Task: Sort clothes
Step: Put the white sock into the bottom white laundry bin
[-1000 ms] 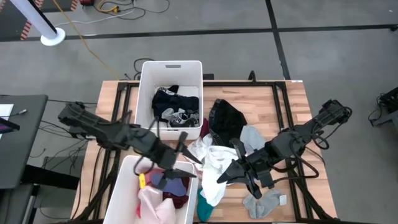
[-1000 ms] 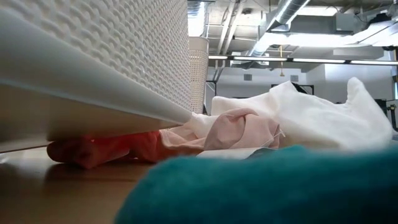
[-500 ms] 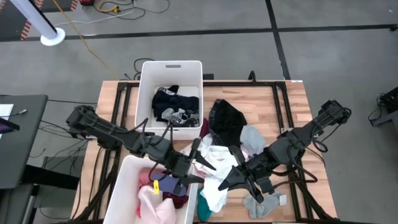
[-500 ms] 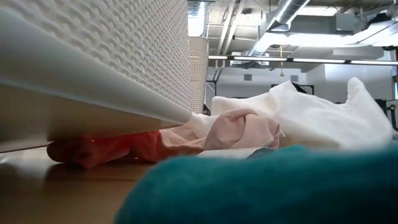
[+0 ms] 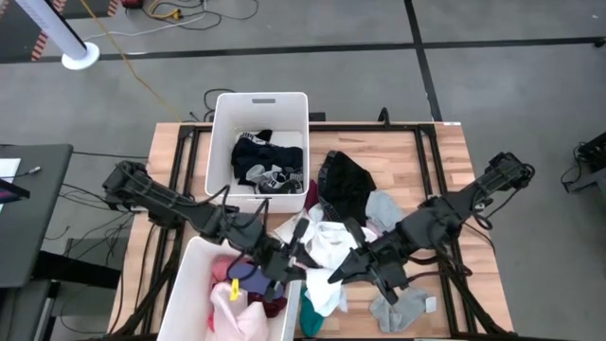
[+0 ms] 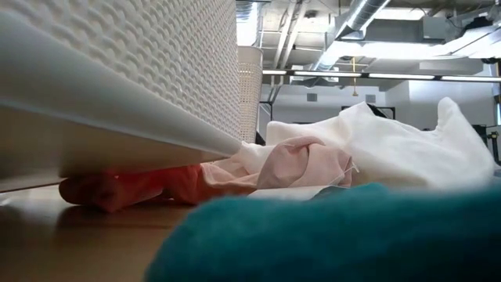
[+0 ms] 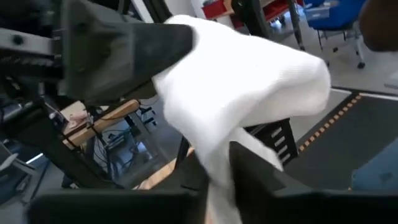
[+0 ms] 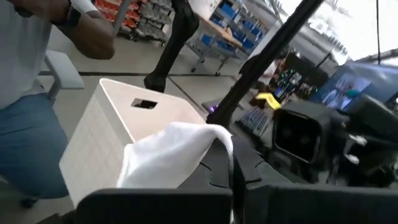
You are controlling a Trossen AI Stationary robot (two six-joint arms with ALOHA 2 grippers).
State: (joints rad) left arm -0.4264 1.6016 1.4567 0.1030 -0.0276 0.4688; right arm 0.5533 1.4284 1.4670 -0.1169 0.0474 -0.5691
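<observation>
**A:** What is on the tabletop [image 5: 436, 152]?

**B:** Seen from above, a heap of clothes [image 5: 341, 213] lies in the middle: black, white, grey and teal pieces. A far bin [image 5: 220, 123] holds dark items. A near bin [image 5: 185, 275] holds pink and maroon ones.

**A:** Where are the two arms?

**B:** Both reach high over the heap from opposite sides and meet at one white garment [image 5: 322, 248]. The left claw [image 5: 295, 258] sits just beside the near bin's corner. Its wrist view shows white cloth [image 7: 249, 93] draped between its fingers [image 7: 249, 168], so it looks clamped on that garment. The right claw [image 5: 333, 275] is pressed together, and its wrist view shows white fabric [image 8: 168, 155] caught at its fingers [image 8: 230, 174].

**A:** Which step is this?

**B:** It reads as a handover or a shared grip, with one piece lifted out of the heap for sorting.

**A:** What does the next move call for?

**B:** Probably one claw must let go so the other can carry the garment to a bin. Pulling while both hold would only stretch the cloth. Which bin takes white pieces cannot be told.
</observation>
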